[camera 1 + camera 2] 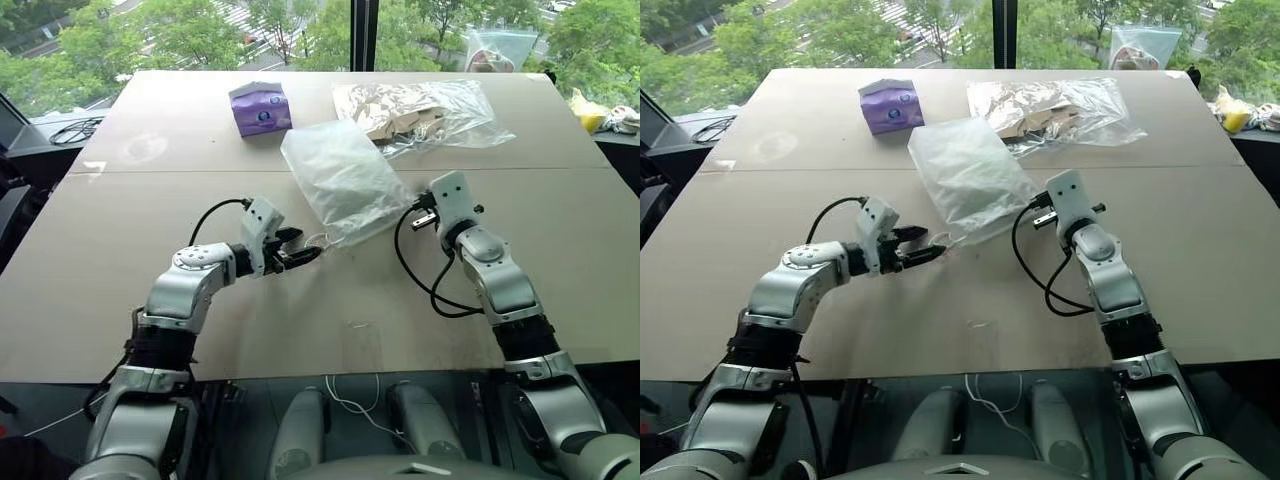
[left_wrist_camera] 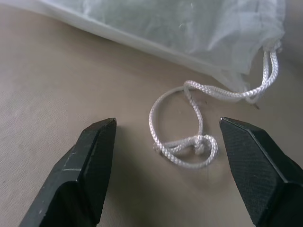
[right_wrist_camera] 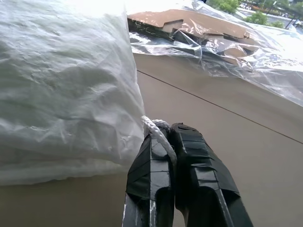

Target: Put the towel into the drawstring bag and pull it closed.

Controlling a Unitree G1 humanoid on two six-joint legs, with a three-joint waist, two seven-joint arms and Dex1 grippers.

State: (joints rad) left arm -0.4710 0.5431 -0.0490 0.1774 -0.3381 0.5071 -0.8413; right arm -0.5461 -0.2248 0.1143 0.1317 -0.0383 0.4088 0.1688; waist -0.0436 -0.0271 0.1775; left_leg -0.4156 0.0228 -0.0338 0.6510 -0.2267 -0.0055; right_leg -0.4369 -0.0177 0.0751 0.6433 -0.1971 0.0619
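Left gripper [image 2: 168, 142] stood apart around the knotted white cord loop [image 2: 182, 137]; right gripper [image 3: 173, 142] was clamped on the far-side cord. Thin white translucent drawstring bag [image 1: 340, 180] lay mid-table between them. Closing step; next, pinch the loop and pull outward.

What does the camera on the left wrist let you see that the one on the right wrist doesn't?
Left wrist view alone: a knotted loop of white cord lying loose on the table, between the left gripper and its open jaws.

Right wrist view alone: the right gripper with jaws shut on another stretch of cord, and beyond it a clear plastic bag of tan items.

Both: the white drawstring bag and the tan tabletop.
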